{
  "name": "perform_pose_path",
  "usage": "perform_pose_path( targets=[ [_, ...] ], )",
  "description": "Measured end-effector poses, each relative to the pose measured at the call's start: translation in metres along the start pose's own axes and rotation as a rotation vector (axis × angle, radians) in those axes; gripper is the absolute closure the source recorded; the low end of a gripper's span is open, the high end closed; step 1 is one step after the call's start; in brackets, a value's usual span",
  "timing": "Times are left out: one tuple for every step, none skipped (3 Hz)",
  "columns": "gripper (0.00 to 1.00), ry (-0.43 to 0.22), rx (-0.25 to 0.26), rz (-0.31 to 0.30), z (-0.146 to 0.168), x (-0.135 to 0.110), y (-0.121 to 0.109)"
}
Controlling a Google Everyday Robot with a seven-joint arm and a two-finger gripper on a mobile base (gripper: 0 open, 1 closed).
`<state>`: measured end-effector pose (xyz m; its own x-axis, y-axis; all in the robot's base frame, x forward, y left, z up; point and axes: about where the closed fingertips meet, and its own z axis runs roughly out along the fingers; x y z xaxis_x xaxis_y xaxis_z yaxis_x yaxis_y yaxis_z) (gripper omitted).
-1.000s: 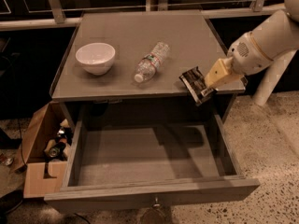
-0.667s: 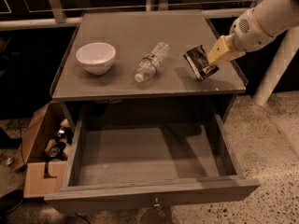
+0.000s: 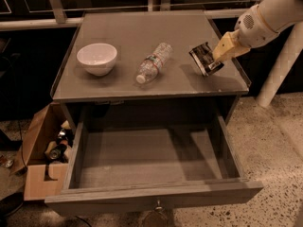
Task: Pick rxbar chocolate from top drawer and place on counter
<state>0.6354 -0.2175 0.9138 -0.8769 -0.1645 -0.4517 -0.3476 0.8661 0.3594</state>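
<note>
My gripper (image 3: 213,58) reaches in from the upper right and is shut on the rxbar chocolate (image 3: 203,59), a small black wrapper with white print. It holds the bar tilted just above the right side of the counter (image 3: 142,32). The top drawer (image 3: 151,164) stands pulled fully open below the counter, and nothing shows inside it.
A white bowl (image 3: 97,57) stands on the left of the counter. A clear plastic water bottle (image 3: 154,62) lies on its side in the middle. A cardboard box (image 3: 45,155) with items sits on the floor at the left. A white post (image 3: 284,65) stands at the right.
My gripper has carried the rxbar chocolate up and back, from beyond the counter's front right edge to over its right side.
</note>
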Motion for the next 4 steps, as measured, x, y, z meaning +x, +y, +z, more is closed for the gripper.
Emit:
perform_pose_path(
  targets=[
    [1.00, 0.079, -0.033, 0.055, 0.027, -0.007, -0.029],
    [1.00, 0.136, -0.092, 0.088, 0.042, -0.010, -0.037],
    [1.00, 0.144, -0.156, 0.094, 0.053, -0.013, -0.037],
    [0.82, 0.116, -0.156, 0.093, 0.057, -0.022, -0.037]
  ],
)
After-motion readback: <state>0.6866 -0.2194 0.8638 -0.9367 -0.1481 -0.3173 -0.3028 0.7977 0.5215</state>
